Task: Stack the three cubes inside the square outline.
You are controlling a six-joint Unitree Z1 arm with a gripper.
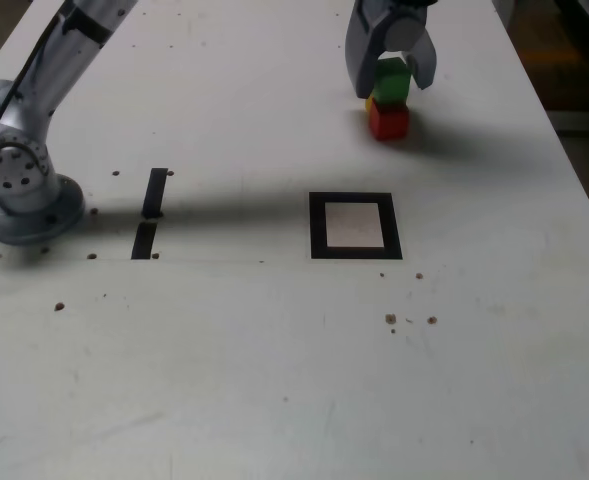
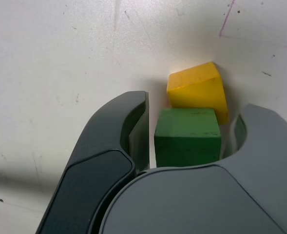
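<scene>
One white table [image 1: 274, 380] fills the exterior view, scuffed and dotted with small brown specks. Arm base [image 1: 19, 190] sits at the exterior view's left edge, grey, its link running up out of frame. Square outline [image 1: 354, 225] lies flat near table centre, black frame, white middle, nothing inside it. Two short black strips [image 1: 150, 215] lie between base and outline.

Gripper [image 1: 390, 70] hangs at the far side of the table, well apart from the outline, jaws spread around the green cube [image 1: 393, 80]. Wrist view: a sliver of gap between green cube [image 2: 187, 136] and one finger [image 2: 133, 131]; the other side is hidden, so cannot tell whether it is gripped.

Green cube sits atop red cube [image 1: 388, 121]. Yellow cube [image 2: 198, 91] is just beside and below the green, tilted; in the exterior view only a yellow sliver shows.
</scene>
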